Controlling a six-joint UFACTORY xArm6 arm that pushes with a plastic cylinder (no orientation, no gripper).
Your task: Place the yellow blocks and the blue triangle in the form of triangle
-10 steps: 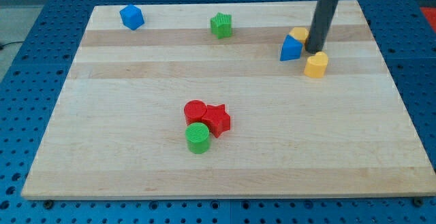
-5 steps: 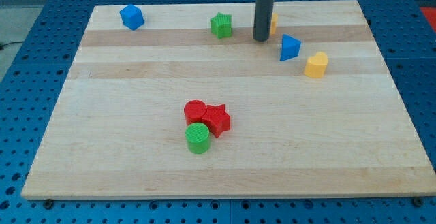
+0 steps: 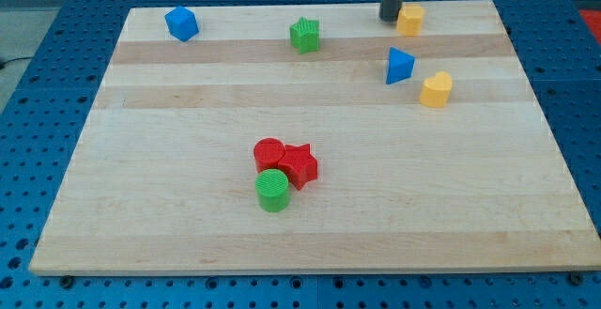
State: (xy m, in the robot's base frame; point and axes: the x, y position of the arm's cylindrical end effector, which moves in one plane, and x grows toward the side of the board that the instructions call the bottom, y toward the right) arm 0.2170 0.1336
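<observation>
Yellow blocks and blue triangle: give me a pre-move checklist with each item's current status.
1. My tip located: ok, near the view's top edge, just left of the upper yellow block.
2. Tip touching that block: cannot tell, they sit very close.
3. All three task blocks visible: ok, blue triangle and lower yellow block lie below.
4. Triangle layout formed: ok, loosely; the three sit at separate corners.
5. Task blocks apart from the green star: ok.
6. Upper yellow block safely inside the board: not ok, close to the top edge.
</observation>
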